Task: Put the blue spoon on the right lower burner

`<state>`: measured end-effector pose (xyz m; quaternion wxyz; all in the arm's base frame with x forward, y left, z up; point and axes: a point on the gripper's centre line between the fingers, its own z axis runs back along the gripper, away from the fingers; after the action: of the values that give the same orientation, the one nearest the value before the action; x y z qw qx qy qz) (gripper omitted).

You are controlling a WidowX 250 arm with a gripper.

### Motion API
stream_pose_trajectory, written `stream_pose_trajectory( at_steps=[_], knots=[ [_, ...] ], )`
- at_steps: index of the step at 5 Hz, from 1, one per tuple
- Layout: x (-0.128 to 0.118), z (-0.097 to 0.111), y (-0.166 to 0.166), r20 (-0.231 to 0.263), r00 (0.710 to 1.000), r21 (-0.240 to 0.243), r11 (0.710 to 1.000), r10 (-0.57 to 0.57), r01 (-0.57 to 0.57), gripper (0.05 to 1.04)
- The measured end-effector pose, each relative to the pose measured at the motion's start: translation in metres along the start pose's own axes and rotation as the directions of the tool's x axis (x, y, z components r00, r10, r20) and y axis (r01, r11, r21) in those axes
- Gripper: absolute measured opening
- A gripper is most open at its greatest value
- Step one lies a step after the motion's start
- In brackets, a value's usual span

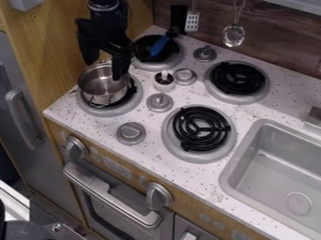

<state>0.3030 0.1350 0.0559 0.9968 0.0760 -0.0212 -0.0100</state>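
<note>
Blue spoon: The blue spoon (pixel 161 45) is lying aslant over the upper left burner (pixel 177 58), its blue end pointing down and left.
Spoon from claw: It is resting to the right of the claw (pixel 104 71) and higher in the view, near it but apart from both fingers.
Claw: It is hanging open over the steel pot (pixel 103 85), its two fingers standing wide apart and holding nothing that can be seen between them; the right one is overlapping the pot's rim, and whether it is touching cannot be told.
Arm: The black arm (pixel 108 21) is coming in from the top edge, left of the middle.
Pot: It is sitting on the lower left burner (pixel 109 111), a little off toward the upper left.
Lower right burner: The black coil of the lower right burner (pixel 197 129) is lying bare in its grey ring.
Upper right burner: The upper right burner (pixel 238 78) is showing its dark coil too.
Between burners: A small white cup (pixel 164 83) is standing among grey knobs (pixel 160 102).
Wall: A slotted turner (pixel 192 21) and a clear ladle (pixel 233 35) are hanging behind the stove.
Right side: A grey sink (pixel 236 174) is taking up the corner.
</note>
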Motion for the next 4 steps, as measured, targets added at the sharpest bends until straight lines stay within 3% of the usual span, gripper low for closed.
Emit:
stream_pose_trajectory(
  at_steps=[1, 2, 3, 4],
  knots=[
    [-0.007, -0.012, -0.005, -0.045, 0.999, -0.020, 1.000, -0.004, 0.003, 0.999],
    [0.000, -0.020, -0.015, -0.092, 0.993, -0.094, 0.994, -0.068, 0.059, 0.999],
    [0.018, -0.021, -0.030, -0.057, 0.987, -0.094, 0.985, -0.149, 0.143, 0.999],
    [0.051, -0.029, -0.044, 0.085, 0.977, -0.064, 0.977, -0.197, 0.203, 0.999]
  ],
)
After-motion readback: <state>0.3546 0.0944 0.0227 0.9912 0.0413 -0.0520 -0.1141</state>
